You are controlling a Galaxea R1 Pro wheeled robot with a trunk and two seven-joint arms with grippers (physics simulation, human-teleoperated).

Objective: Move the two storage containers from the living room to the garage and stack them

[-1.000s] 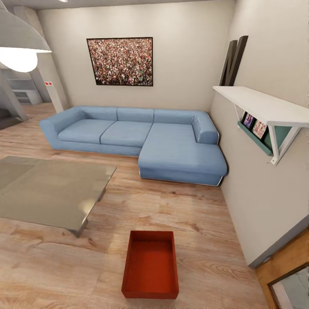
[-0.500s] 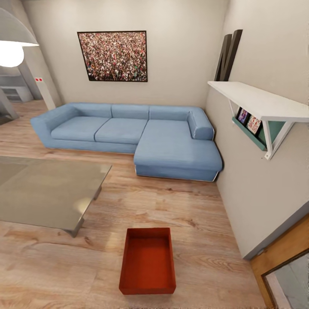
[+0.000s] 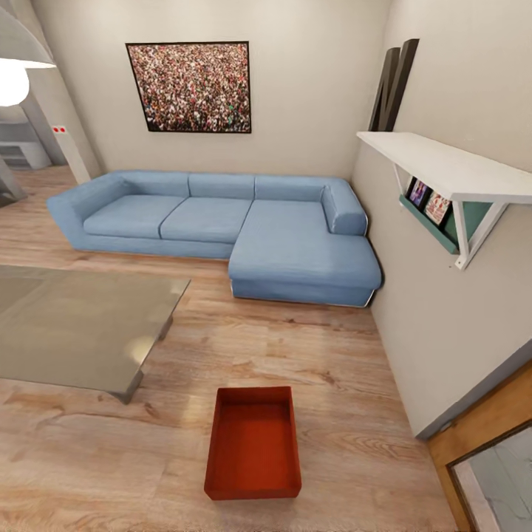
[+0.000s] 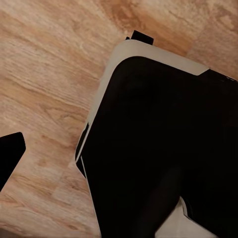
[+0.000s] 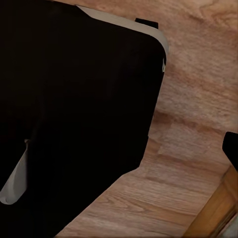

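Red-orange and smooth-walled, one storage container (image 3: 253,445) is sitting open-topped on the light wood planks (image 3: 325,369), to the right of the glass coffee table (image 3: 77,325) and well short of the blue corner sofa (image 3: 222,225). I'd be rolling in square to its long sides before lowering both arms. The wrist views are looking down at dark robot bodywork (image 4: 163,148), so I cannot tell how either gripper stands.

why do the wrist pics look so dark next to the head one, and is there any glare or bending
Wrist views: a black robot body part fills most of each frame, with sharp wood floor beside it. Head view: bright and even, lamp blown out white, pale sheen on the glass table, soft shadow beside the storage container, walls lean as with a wide-angle lens.
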